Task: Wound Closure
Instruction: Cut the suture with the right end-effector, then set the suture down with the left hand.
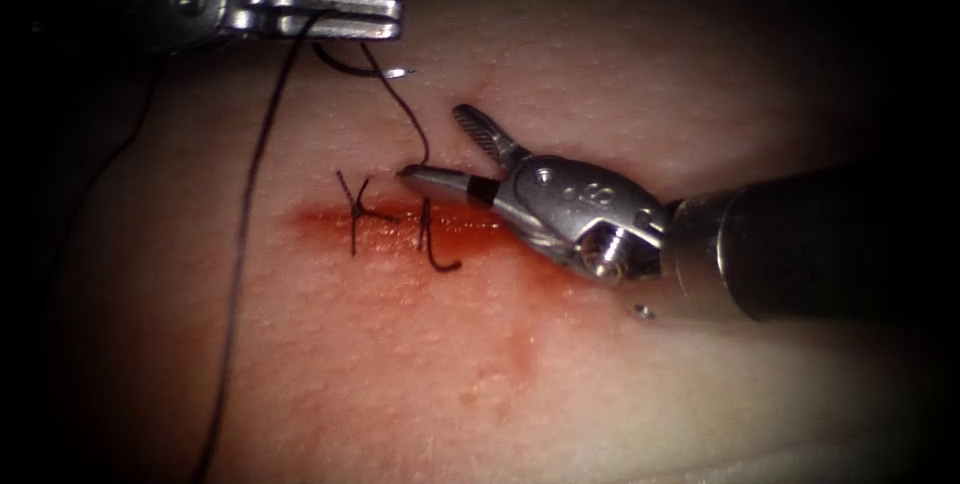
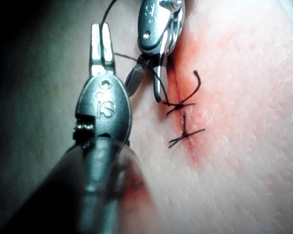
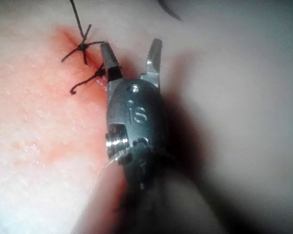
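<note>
Needle hangs clear of the tissue, held in the closed left gripper near its blunt end, its tip pointing toward the right above the cut. Thread runs from those jaws down across the tissue and another strand curves to the second knot, beside the first knot. Right gripper stands wide and holds nothing, its lower jaw lying just above the second knot. Red fluid stains the cut.

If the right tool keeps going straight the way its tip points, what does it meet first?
Probably the thread running from the second knot up to the left tool: the right tool has its open fingers astride it. Depth is uncertain.
</note>
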You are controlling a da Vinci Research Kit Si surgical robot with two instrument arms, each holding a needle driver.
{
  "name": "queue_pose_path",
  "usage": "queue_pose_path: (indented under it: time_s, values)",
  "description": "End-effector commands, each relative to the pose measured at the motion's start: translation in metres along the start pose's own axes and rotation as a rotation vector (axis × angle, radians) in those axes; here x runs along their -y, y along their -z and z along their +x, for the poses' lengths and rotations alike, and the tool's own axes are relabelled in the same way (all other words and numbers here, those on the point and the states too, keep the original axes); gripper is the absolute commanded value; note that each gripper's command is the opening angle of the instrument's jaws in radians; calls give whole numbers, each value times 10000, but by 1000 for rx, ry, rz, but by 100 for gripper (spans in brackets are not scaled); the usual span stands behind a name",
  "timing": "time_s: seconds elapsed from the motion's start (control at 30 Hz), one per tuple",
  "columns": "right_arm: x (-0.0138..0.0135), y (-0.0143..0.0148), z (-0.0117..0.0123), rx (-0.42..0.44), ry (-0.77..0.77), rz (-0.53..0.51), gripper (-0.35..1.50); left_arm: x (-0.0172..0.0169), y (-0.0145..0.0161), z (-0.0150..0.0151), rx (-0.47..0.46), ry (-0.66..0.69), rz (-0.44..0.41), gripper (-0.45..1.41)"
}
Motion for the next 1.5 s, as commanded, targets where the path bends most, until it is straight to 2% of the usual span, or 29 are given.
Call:
queue_pose_path:
  time_s: [0.03, 0.1, 0.2, 0.27, 0.47, 0.5, 0.6, 0.7, 0.97, 1.0, 1.07, 1.1, 1.17, 1.2, 1.23, 1.27, 1.43, 1.5]
  values:
    - [-23, 16, 1, 7, 18, -19, 120, 2, -13, -1, -7, -25, -1, -45]
    - [-47, 36, 11, -8, 36, -43, 115, 1, -27, 4, -33, -61, -6, -45]
    - [-67, 53, 20, -11, 45, -61, 108, -1, -47, 4, -52, -97, -7, -45]
    - [-87, 69, 30, -2, 68, -83, 103, -9, -77, -3, -64, -138, -19, -45]
    - [-118, 84, 52, 0, 103, -104, 96, -27, -124, -24, -46, -216, -48, -45]
    - [-125, 88, 58, 8, 120, -110, 89, -32, -138, -30, -44, -240, -51, -45]
    - [-134, 92, 65, 4, 125, -126, 76, -39, -154, -35, -58, -254, -57, -45]
    - [-142, 97, 70, 14, 126, -131, 66, -47, -183, -45, -91, -278, -71, -45]
    - [-155, 102, 71, 27, 140, -158, 61, -73, -234, -50, -175, -330, -124, -45]
    - [-155, 101, 71, 28, 140, -161, 59, -79, -243, -52, -181, -319, -146, -6]
    - [-155, 101, 71, 28, 140, -162, 64, -82, -248, -54, -170, -259, -165, 46]
    - [-154, 100, 71, 28, 140, -163, 71, -84, -252, -57, -157, -197, -174, 77]
    - [-153, 99, 71, 29, 140, -168, 74, -86, -253, -61, -119, -114, -167, 96]
    - [-152, 99, 71, 28, 139, -167, 76, -89, -252, -64, -81, -41, -164, 113]
    - [-151, 98, 71, 28, 139, -168, 76, -92, -250, -66, -59, -20, -161, 118]
    - [-150, 97, 71, 27, 139, -167, 76, -95, -246, -67, -22, -10, -175, 131]
    - [-146, 92, 71, 24, 137, -164, 78, -98, -230, -65, 85, 1, -191, 139]
    - [-139, 88, 70, 22, 136, -170, 96, -101, -212, -62, 120, 0, -186, 139]
